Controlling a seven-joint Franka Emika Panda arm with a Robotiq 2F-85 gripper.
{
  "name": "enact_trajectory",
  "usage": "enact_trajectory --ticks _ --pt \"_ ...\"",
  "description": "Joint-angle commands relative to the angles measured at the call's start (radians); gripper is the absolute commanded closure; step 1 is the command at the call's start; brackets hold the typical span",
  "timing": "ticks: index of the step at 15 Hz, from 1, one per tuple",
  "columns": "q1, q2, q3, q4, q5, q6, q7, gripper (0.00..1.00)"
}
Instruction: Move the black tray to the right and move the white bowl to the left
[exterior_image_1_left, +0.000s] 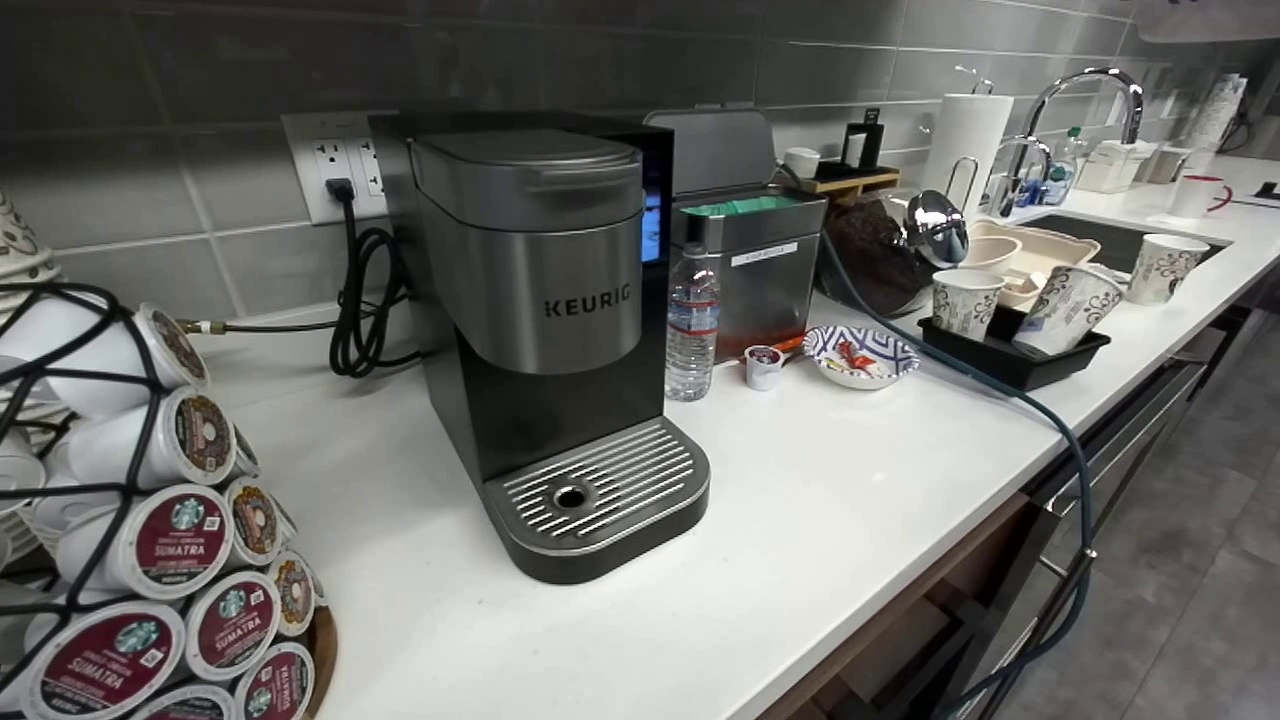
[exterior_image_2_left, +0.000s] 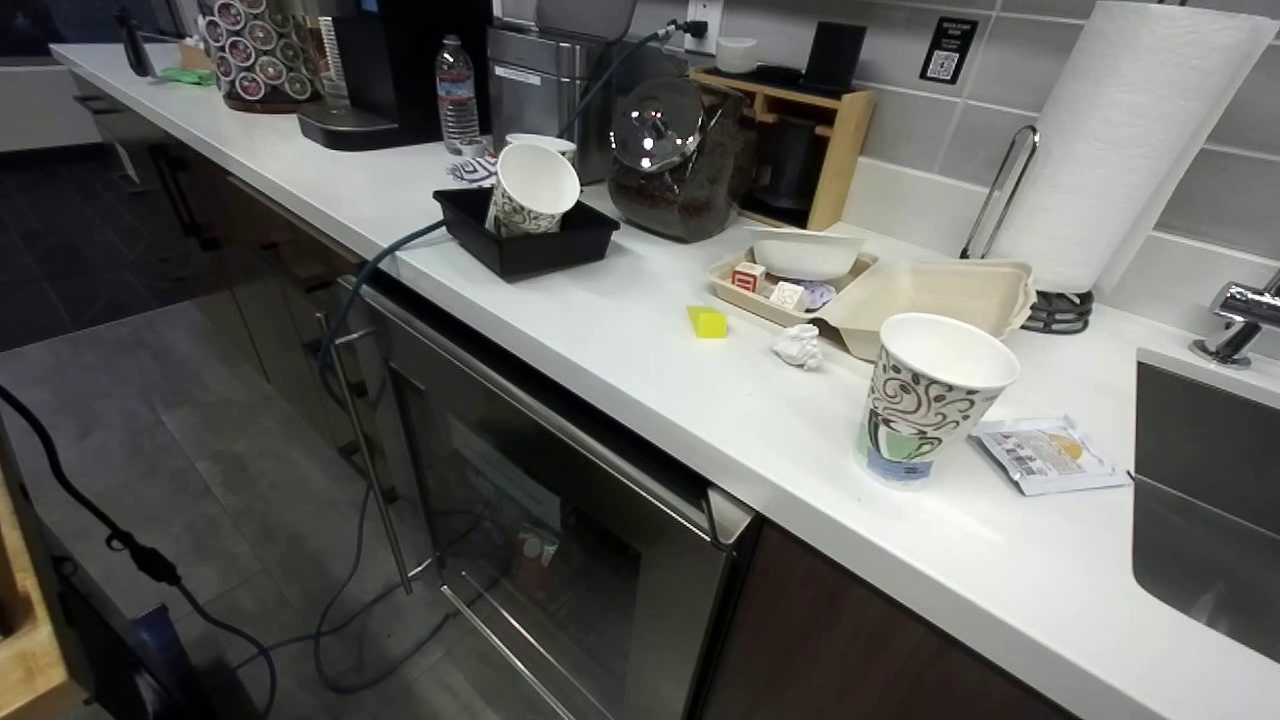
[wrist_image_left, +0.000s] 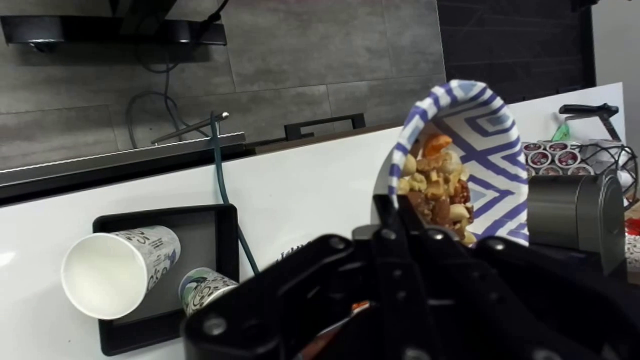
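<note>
Over the smooth white counter (wrist_image_left: 310, 185), the black claw (wrist_image_left: 396, 202) clamped on the round blue-and-white paper bowl (wrist_image_left: 492, 175) should keep it level.

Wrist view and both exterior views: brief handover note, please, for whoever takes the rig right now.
Gripper: shut on the rim of a blue-patterned white bowl holding nuts, seen in the wrist view; probably the task's bowl.
Black tray: on the counter, with two paper cups in it.
A second patterned bowl also sits on the counter.
Done: bowl gripped; the tray's move I can't confirm.
Left: set the bowl down to the left, ideally level so nothing spills; check the tray's spot.
</note>
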Motion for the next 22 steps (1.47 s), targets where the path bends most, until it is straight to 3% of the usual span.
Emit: enact_trajectory --ticks 1,7,12,13,17,20,21,22 --pt "-0.010 -0.083 -0.003 -0.145 0.031 0.078 -0.020 0.99" --pt "0.003 -0.233 0.010 -0.432 0.126 0.156 -0.082 0.99" --pt "0.081 -0.394 0.044 -0.660 0.053 0.334 -0.113 0.99" --pt "0.207 -0.425 -0.069 -0.698 0.066 0.368 -0.109 0.99" --pt "0.413 -0.515 -0.095 -0.892 0.046 0.583 0.003 0.99" --pt "0.536 -0.512 -0.073 -1.008 0.044 0.714 0.131 0.99" --pt "0.526 -0.477 -0.116 -0.899 0.054 0.637 0.075 0.99" --pt "0.553 -0.475 -0.111 -0.924 0.054 0.658 0.086 0.97"
